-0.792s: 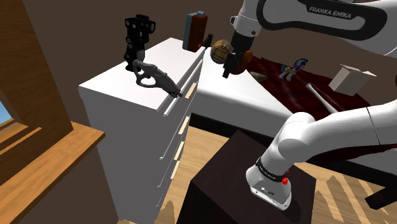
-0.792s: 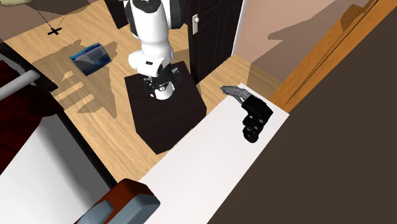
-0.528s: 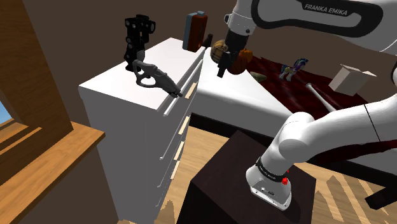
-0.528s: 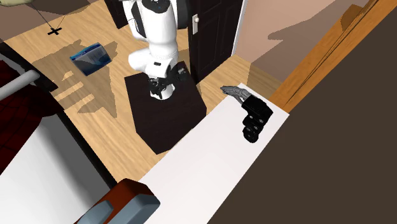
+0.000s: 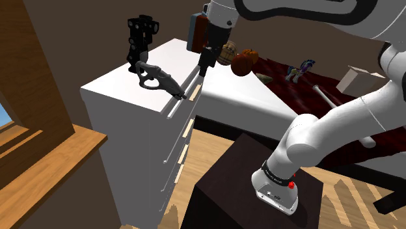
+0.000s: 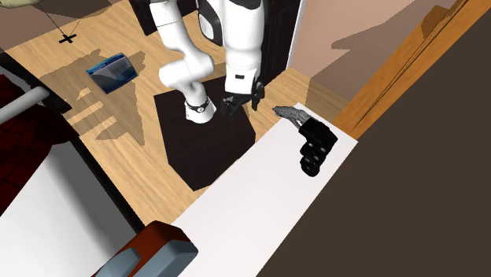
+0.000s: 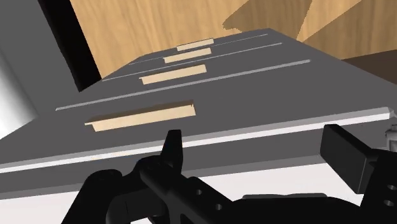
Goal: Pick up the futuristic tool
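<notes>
Approach to the tool
The gripper [image 6: 241, 102], fingers apart and empty, hangs by the dresser's [image 5: 117, 88] front edge; the tool [image 5: 156, 77] lies on top, near it, toward the shoulder view's left. Best centre over its slim barrel, fingers across it, then descend.

**Pretty sure this is a bedroom in somebody's house**

Dead giveaways: on the left stands a white dresser [image 5: 130, 149] with a stack of drawers [image 7: 210, 83] and pale wood pulls. Right next to it is a bed [image 5: 250, 97] with a dark red cover [image 5: 312, 91] and a little toy pony [image 5: 300, 69] lying on it. Wooden plank floor [image 6: 134, 153], a blue book [image 6: 116, 69] just left on it, a dark door [image 6: 277, 43] at the far side, plus a wooden window sill [image 5: 49, 162] on the near left. Totally domestic.
</notes>
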Robot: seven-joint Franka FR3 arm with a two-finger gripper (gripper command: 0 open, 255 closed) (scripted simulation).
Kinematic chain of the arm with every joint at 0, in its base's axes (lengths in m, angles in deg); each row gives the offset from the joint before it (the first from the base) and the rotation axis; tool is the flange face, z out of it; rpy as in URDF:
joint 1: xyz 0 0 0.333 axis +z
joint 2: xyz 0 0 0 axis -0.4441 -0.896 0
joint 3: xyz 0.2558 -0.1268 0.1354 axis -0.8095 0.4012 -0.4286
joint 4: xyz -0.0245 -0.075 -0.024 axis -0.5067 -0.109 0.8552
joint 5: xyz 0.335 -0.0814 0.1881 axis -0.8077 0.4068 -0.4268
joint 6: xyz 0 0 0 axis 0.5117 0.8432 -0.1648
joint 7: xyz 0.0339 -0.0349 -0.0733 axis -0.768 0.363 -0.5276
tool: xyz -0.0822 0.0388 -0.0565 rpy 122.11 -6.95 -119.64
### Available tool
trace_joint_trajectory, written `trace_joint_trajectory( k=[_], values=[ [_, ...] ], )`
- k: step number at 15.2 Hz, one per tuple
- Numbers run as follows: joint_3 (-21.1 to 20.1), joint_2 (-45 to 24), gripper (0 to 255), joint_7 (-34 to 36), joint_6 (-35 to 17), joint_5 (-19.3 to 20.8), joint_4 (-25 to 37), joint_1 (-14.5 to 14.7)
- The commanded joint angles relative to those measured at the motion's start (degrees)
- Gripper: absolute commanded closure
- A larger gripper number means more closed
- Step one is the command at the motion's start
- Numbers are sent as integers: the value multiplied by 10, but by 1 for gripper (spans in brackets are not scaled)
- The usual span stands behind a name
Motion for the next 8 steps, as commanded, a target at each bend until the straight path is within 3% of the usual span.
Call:
trace_joint_trajectory(
  k=[1, 8],
  values=[
    [-15, -29, 0, 7, 0, -1, 31, 7],
    [-75, -137, 0, 44, 5, 11, 150, 30]
  ],
)
